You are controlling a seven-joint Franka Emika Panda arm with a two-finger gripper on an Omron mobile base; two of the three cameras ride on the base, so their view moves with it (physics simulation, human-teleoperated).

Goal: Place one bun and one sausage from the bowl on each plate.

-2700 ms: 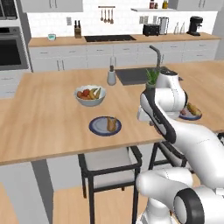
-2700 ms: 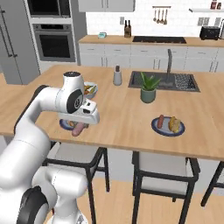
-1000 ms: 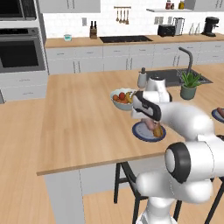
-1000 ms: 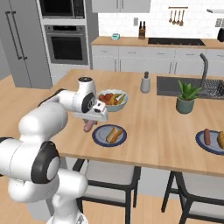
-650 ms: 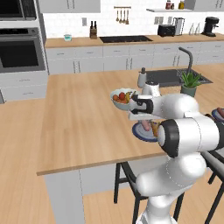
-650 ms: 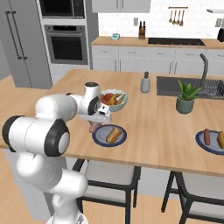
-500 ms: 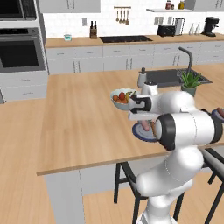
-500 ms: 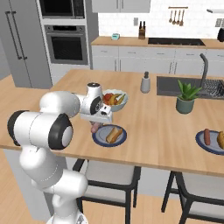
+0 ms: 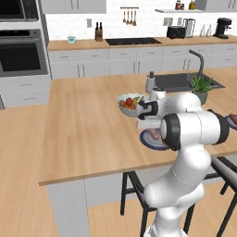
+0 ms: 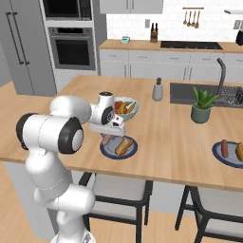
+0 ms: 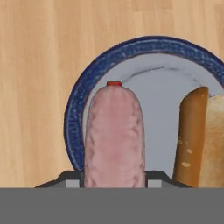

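Observation:
My gripper (image 11: pixel 113 181) is shut on a pinkish sausage (image 11: pixel 114 135), which points down over the left part of a dark blue plate (image 11: pixel 73 118). On that plate, just to the sausage's right, lies a golden-tan bun (image 11: pixel 205 140). From the right base camera, the gripper (image 10: pixel 108 136) holds the sausage (image 10: pixel 106 141) at the left edge of the plate (image 10: pixel 118 151), beside the bun (image 10: pixel 124 145). The second plate (image 10: pixel 229 160) at the far right carries a sausage (image 10: pixel 224 147) and a bun (image 10: pixel 238 152). The dark grey bowl is out of view.
A pale bowl of fruit (image 10: pixel 125 108) stands just behind the near plate, close to my wrist. Farther back are a shaker (image 10: pixel 158 89), a potted plant (image 10: pixel 201 107) and the sink (image 10: pixel 209 92). Bare wooden counter (image 9: pixel 83 125) stretches to the left.
Early on the base drove and the whole scene shifted. Over the last second my arm folded in and carried the sausage a little right, onto the plate's left edge.

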